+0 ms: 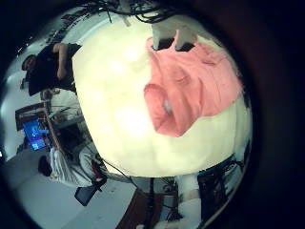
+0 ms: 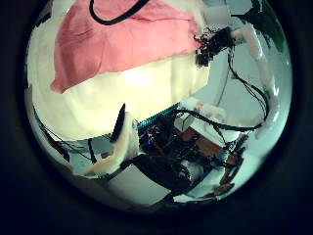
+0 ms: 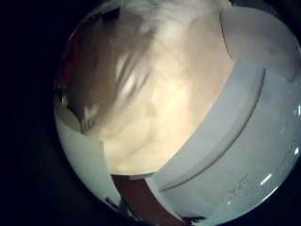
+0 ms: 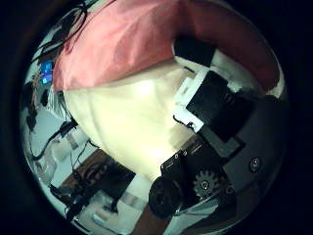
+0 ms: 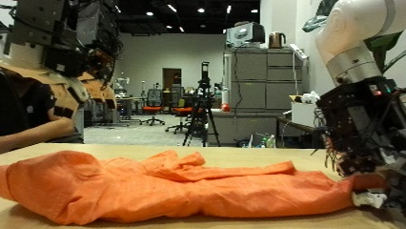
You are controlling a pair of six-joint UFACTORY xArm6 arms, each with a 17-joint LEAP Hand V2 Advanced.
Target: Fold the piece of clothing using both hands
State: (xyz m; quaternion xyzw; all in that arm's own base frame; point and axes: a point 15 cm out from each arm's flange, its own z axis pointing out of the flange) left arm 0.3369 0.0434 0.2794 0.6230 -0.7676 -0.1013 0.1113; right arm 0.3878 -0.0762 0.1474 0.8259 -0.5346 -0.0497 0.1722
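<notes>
The orange piece of clothing [image 5: 178, 186] is lying crumpled and spread lengthwise across the pale table [image 5: 253, 153], bunching into soft ridges along its middle, one end reaching the hand [image 5: 362, 143].

Orange garment [image 5: 178, 186] crumpled on table [image 5: 253, 153]; hand [image 5: 362, 134] at its end.

A lab: grey metal cabinets [image 5: 260, 84], office chairs [image 5: 156, 108], a tripod [image 5: 201, 113] and ceiling spotlights [image 5: 191, 10] behind the table [image 5: 253, 151].
</notes>
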